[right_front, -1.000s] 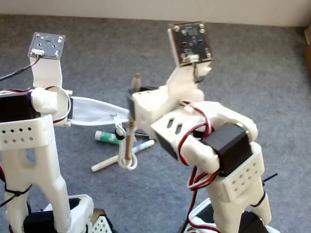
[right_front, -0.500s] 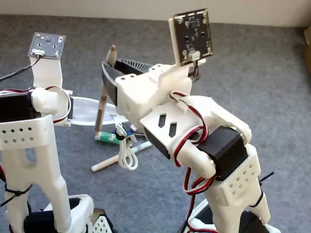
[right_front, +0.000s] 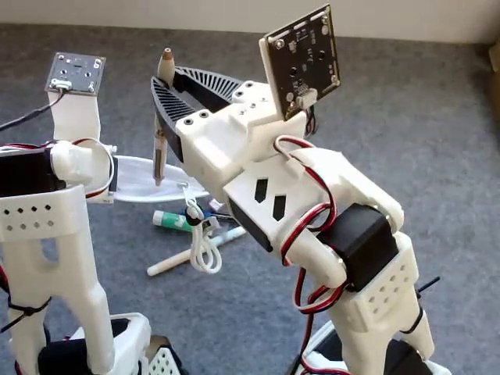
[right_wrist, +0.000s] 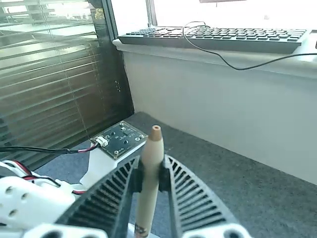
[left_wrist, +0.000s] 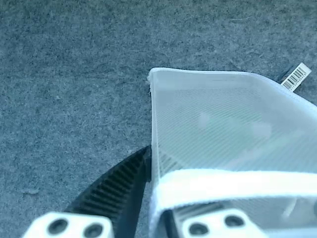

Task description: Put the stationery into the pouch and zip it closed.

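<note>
Movement on the right side: we're seeing the right gripper (right_front: 162, 87) carrying the pen (right_front: 158, 156) up and across. It is now hanging nearly upright above the pouch (right_front: 144, 180), instead of low down beside the pouch's white cord loop (right_front: 205, 251), where it was a second ago. Its jaws are clamping the pen's barrel on both sides, and in the right wrist view we're looking straight across that squeeze.

The left gripper (left_wrist: 151, 198) is pinching the pouch's banded edge and holding the mesh stretched out. We're reading this as the carry finishing and the drop-in coming up, since the pen's lower tip is pointing down at the pouch. Whether the mouth is actually gaping under that tip, we can't quite tell from here.

Waiting just beside the pouch, on the arms' side of it, are a glue stick (right_front: 170, 220) and a white marker (right_front: 176, 262). Plenty is remaining, then, zip included.
</note>
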`<state>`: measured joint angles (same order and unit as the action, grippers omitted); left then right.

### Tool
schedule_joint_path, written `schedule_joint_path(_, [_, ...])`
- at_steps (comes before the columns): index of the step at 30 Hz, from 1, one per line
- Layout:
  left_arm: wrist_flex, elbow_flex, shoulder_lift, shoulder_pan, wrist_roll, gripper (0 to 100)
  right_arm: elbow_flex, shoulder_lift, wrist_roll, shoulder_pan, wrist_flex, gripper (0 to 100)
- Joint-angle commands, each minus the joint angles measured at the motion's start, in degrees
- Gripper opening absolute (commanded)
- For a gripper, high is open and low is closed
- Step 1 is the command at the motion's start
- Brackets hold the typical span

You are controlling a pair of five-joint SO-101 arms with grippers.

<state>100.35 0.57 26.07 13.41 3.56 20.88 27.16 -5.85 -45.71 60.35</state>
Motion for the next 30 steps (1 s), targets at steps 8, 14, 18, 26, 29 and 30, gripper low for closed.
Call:
schedule_joint_path(8, [0.2, -1.8, 0.0, 0.0, -0.1, 1, -8.3, 0.9, 1.1, -0.4, -5.8, 0.5])
schedule_joint_path(14, [0.3, -1.7, 0.0, 0.1, -0.1, 1, -14.2, 1.0, 1.1, -0.7, -11.7, 0.5])
schedule_joint_path(18, [0.3, -1.7, 0.0, 0.3, -0.1, 1, -14.5, 1.0, 1.1, -1.7, -11.8, 0.5])
schedule_joint_path(26, [0.3, -1.7, 0.0, 0.0, -0.1, 1, -14.5, 1.0, 12.4, -5.0, -15.7, 0.5])
schedule_joint_path(29, [0.3, -1.7, 0.0, 0.0, -0.1, 1, -17.5, 0.9, 14.0, -4.8, -19.8, 0.5])
schedule_joint_path(30, [0.3, -1.7, 0.0, 0.0, -0.1, 1, -18.9, 1.0, 14.4, -4.8, -21.1, 0.5])
